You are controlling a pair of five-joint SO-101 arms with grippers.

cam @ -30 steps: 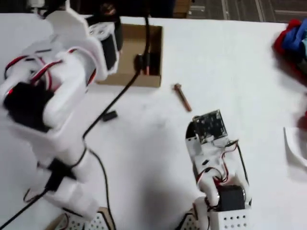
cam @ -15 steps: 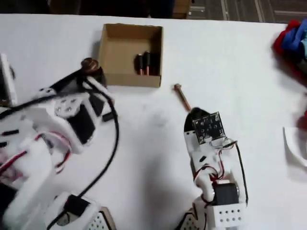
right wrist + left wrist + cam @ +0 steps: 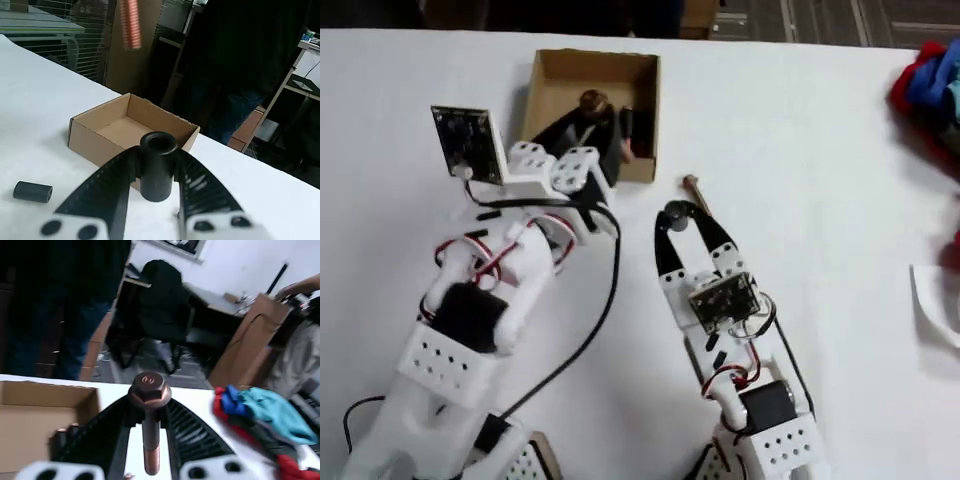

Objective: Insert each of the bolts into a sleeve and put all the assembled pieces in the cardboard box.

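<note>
Now, left gripper pinching copper bolt just under hex head. From high view, same gripper sits over cardboard box, box at 11 o'clock on table. Right gripper clamped on black sleeve, bore end clear of fingers. Dark assembled pieces lie inside box by its 3 o'clock wall. Loose bolt on table at 1 o'clock of right gripper, just beside it. Loose sleeve on its side on table, near box.

A black office chair stands beside a desk.
</note>
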